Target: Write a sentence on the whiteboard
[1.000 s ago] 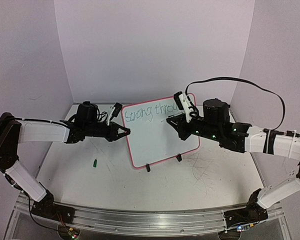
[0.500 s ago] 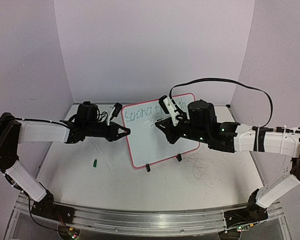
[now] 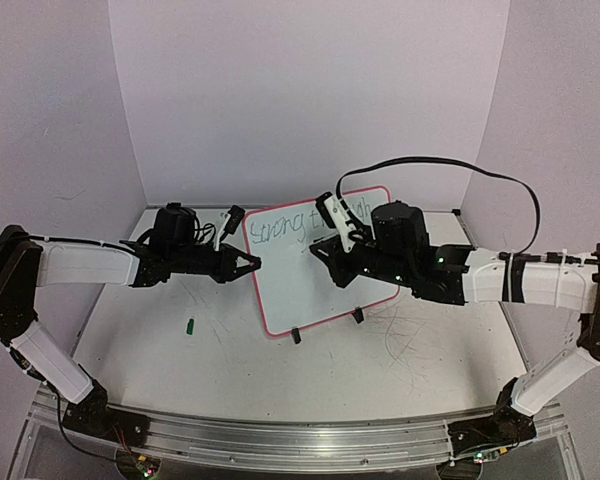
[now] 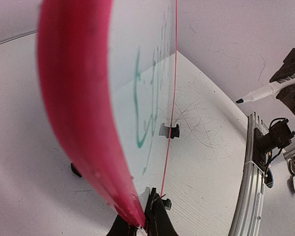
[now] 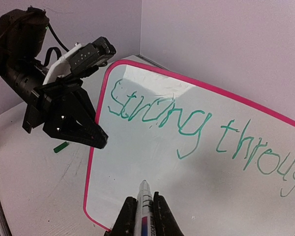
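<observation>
The whiteboard (image 3: 302, 290) was clamped by the left fingers (image 4: 162, 227), the marker (image 5: 142, 202) by the right fingers (image 5: 163, 219); it could be tipped if pressed too hard

Right up against the lens, the whiteboard (image 4: 147, 34) shows its pink-red rim (image 4: 78, 98) sweeping down in one big blurred curve. At the bottom edge the left gripper (image 4: 146, 225) is pinched tight onto that rim. The board sits almost edge-on, so the sentence (image 4: 143, 113) squeezes into green squiggles. A black clip foot (image 4: 168, 131) stands on the scribbled table (image 4: 206, 162). Upper right, the marker (image 4: 265, 92) points its dark tip leftward, well apart from the board, clamped in the right gripper (image 4: 288, 81).
</observation>
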